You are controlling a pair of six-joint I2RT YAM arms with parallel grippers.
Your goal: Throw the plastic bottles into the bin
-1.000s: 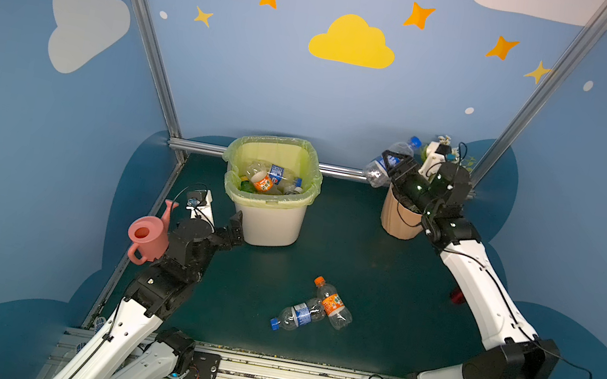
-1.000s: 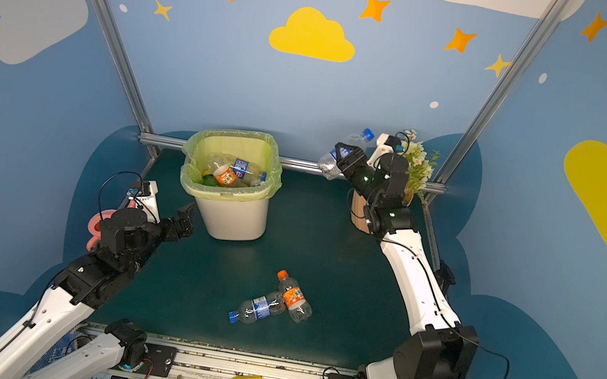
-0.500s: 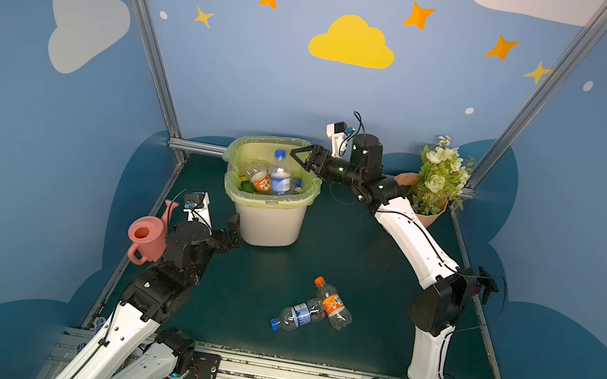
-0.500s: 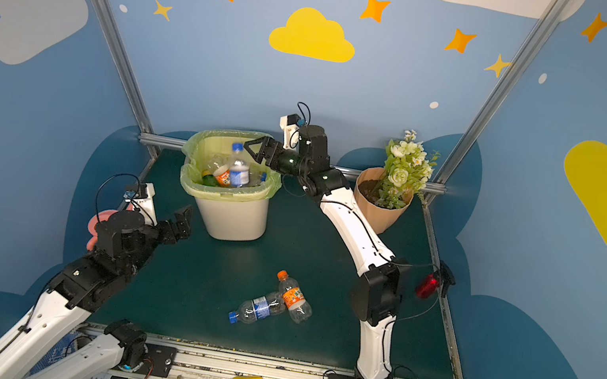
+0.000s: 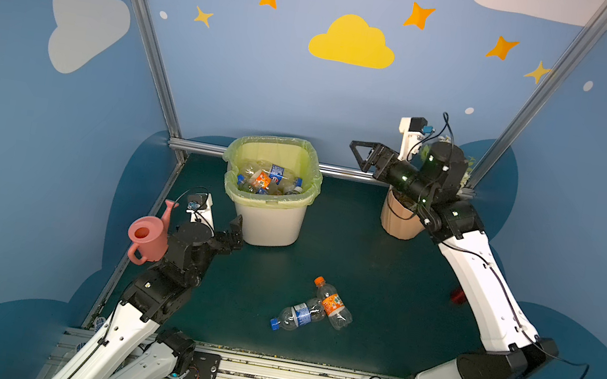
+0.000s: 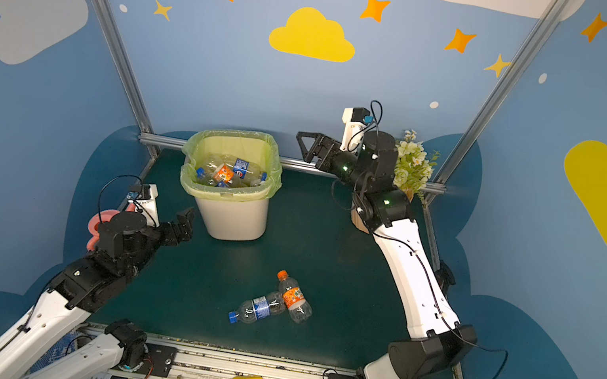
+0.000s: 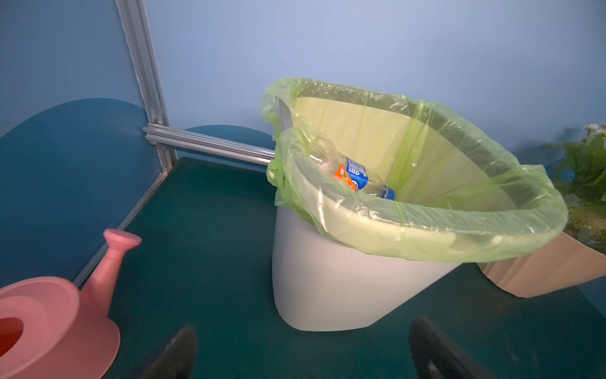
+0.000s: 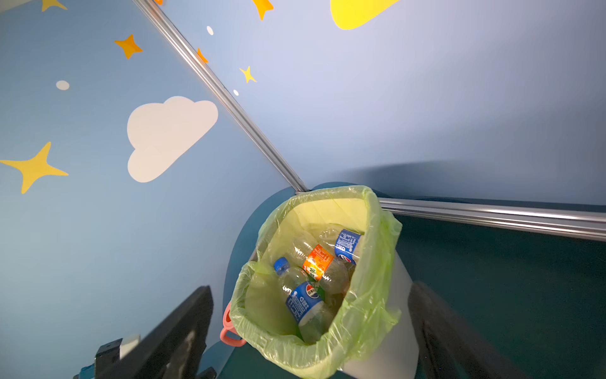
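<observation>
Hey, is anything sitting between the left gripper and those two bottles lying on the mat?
Nothing visible: only bare mat lies between the open left gripper and the blue-capped bottle and orange-capped bottle; the bin stands farther back.

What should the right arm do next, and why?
Probably swing the right gripper down toward the orange-label bottle. Its jaws stand open and empty, raised beside the bin, while that bottle and the blue-label bottle touching it lie on the mat, not yet binned.
</observation>
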